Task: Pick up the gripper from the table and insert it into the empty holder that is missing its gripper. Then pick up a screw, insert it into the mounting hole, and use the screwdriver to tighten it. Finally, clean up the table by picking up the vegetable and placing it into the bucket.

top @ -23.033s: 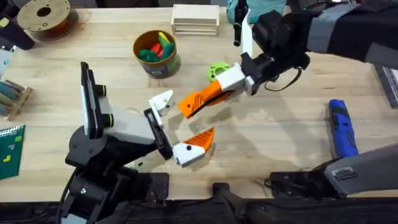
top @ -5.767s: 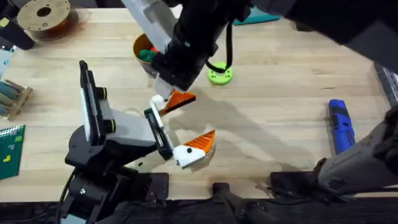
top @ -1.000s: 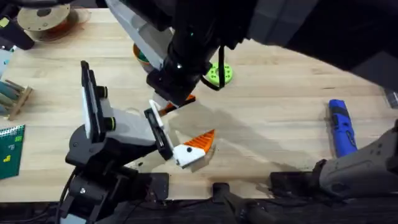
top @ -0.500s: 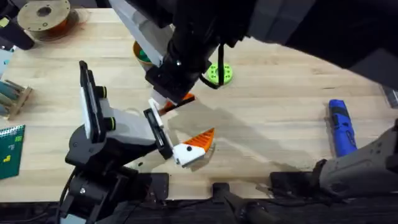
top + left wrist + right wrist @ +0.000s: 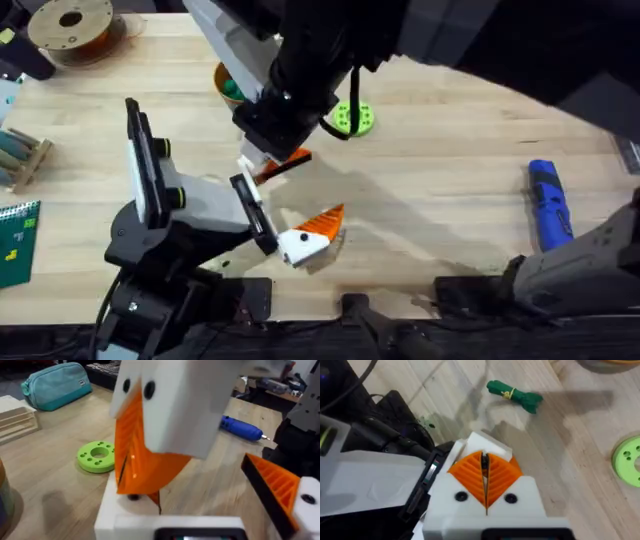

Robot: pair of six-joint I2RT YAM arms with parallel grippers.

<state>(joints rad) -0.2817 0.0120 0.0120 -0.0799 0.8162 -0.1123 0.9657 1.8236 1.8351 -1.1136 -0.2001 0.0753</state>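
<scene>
Left gripper (image 5: pixel 275 205), fingers spread apart, lies low near the table's front edge: one finger carries an orange wedge, the other is the white holder (image 5: pixel 250 167), its orange wedge now in place too. Right gripper (image 5: pixel 485 480) reaches across from above, pads pressed together on a small black screw, directly over the holder. Beyond lies the vegetable (image 5: pixel 514 395).

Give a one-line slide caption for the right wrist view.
Orange gripper holds screw at white holder; green vegetable lies beyond.
</scene>
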